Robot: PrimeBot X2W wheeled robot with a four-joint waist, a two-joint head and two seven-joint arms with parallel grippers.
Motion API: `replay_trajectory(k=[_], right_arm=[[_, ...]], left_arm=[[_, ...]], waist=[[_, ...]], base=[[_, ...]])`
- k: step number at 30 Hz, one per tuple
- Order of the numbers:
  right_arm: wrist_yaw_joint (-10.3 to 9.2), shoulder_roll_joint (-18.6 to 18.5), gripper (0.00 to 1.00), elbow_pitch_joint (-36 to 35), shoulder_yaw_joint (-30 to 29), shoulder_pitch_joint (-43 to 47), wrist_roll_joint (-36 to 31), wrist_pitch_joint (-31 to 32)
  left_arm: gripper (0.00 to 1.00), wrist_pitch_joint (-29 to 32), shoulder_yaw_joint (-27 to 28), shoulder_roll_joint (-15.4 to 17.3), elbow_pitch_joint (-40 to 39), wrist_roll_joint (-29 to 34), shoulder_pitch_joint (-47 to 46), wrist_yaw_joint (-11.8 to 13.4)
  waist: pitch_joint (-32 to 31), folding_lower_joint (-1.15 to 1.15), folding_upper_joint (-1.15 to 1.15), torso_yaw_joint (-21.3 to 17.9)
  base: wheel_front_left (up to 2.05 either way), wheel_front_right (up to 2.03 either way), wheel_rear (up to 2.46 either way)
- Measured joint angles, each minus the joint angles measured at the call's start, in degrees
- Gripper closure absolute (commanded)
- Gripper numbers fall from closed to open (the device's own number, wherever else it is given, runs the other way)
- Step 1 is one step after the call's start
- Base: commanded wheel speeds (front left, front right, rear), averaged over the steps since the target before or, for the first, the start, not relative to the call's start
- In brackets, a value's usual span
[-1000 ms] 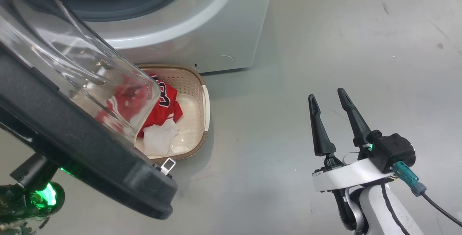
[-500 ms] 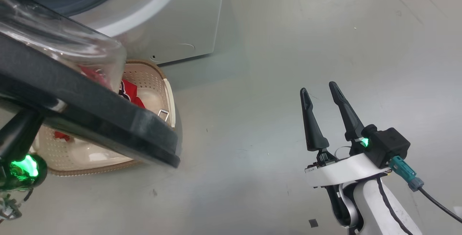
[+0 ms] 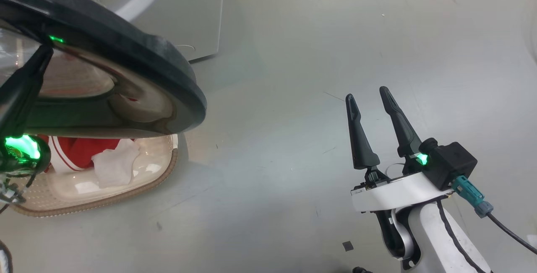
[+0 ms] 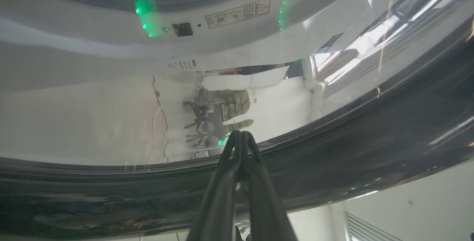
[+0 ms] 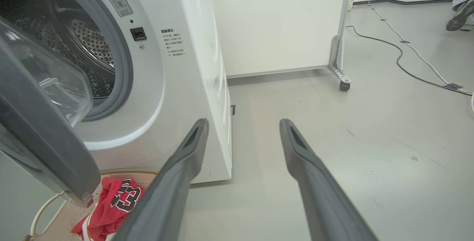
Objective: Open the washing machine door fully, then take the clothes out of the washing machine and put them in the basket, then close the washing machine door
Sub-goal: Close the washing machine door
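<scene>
The washing machine door (image 3: pixel 168 61) stands half open, its black rim filling the upper left of the head view. My left gripper (image 4: pixel 240 134) is shut with nothing in it, and its tips rest on the door's outer face where the glass meets the black rim (image 4: pixel 370 141). Below the door, the basket (image 3: pixel 126 189) holds the clothes: a red jersey (image 3: pixel 79 151) and a white cloth (image 3: pixel 115 166). My right gripper (image 3: pixel 367 93) hangs open and empty over the floor, right of the washing machine (image 5: pixel 177 85). The steel drum (image 5: pixel 89 44) shows behind the door (image 5: pixel 44 137), with the jersey (image 5: pixel 111 204) below.
Grey floor stretches to the right of the machine. A white panel on casters (image 5: pixel 277 22) stands behind it. Cables (image 5: pixel 400 52) trail across the floor at the far right, where a person's foot (image 5: pixel 459 15) shows.
The door has swung toward the machine, so its outer face is turned to the head camera, with my shut left gripper staying against it. The head camera has shifted. The right gripper has hardly moved.
</scene>
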Motion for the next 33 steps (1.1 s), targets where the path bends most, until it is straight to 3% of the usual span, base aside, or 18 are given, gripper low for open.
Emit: replay_trajectory(k=[18, 33], right_arm=[[-0.94, 0.0, 0.0, -0.2, 1.0, -1.1, 1.6, 0.0], [-1.44, 0.1, 0.0, 0.2, 1.2, -1.1, 1.8, 0.0]], left_arm=[[1.0, -6.1, -1.8, -1.5, 10.0, 4.4, -13.4, 1.4], [1.0, -8.0, -2.5, -2.5, 16.2, 6.2, -18.7, 0.6]], waist=[[0.8, 0.0, 0.0, -1.7], [0.2, 0.0, 0.0, -1.9]], base=[[0.0, 0.0, 0.0], [0.0, 0.0, 0.0]])
